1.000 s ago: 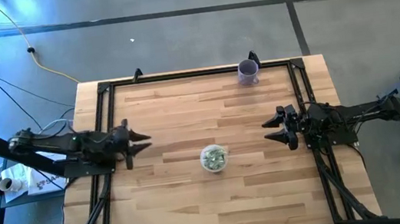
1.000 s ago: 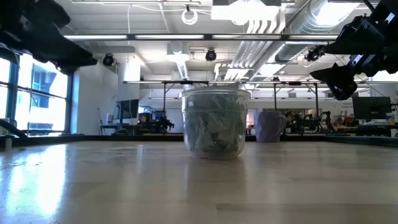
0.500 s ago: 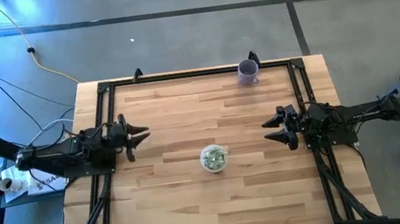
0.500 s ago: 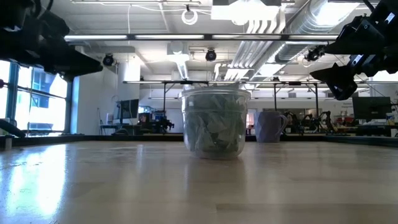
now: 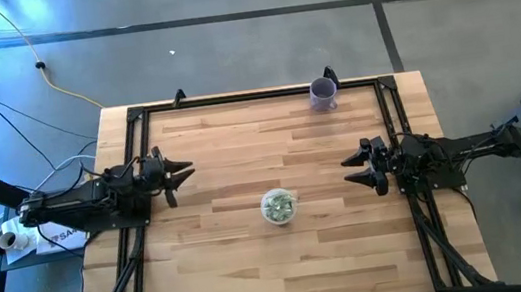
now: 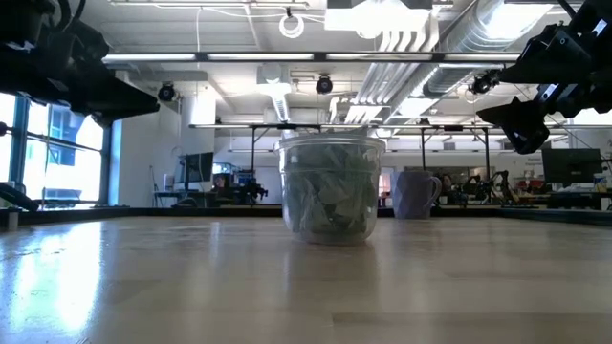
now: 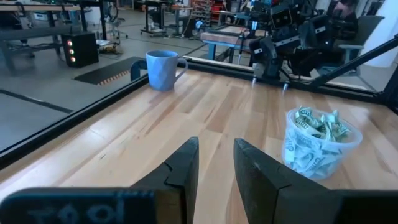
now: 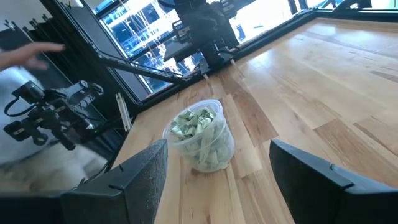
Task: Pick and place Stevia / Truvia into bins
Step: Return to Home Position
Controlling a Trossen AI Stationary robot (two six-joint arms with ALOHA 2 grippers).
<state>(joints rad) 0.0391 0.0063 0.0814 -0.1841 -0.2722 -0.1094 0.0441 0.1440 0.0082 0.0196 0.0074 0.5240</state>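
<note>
The clear cup (image 5: 279, 206) stands upright on its base near the middle of the table, filled with pale green and white sachets (image 7: 318, 123). It also shows in the low view (image 6: 331, 196) and the right wrist view (image 8: 202, 140). I see no loose sachets on the table. My left gripper (image 5: 183, 173) hovers above the table's left side, fingers a narrow gap apart (image 7: 216, 149), empty. My right gripper (image 5: 347, 171) hovers at the table's right side, wide open (image 8: 217, 146) and empty, pointing at the cup. Both are well apart from the cup.
A purple mug (image 5: 323, 93) stands at the far edge, right of centre, and shows behind the clear cup (image 6: 415, 194). A black frame rail (image 5: 254, 95) runs around the table. Bare wood lies between the cup and both grippers.
My left arm has swung, and its gripper has shifted a little toward the table's far edge. The right arm, the cup and the mug have kept still.
</note>
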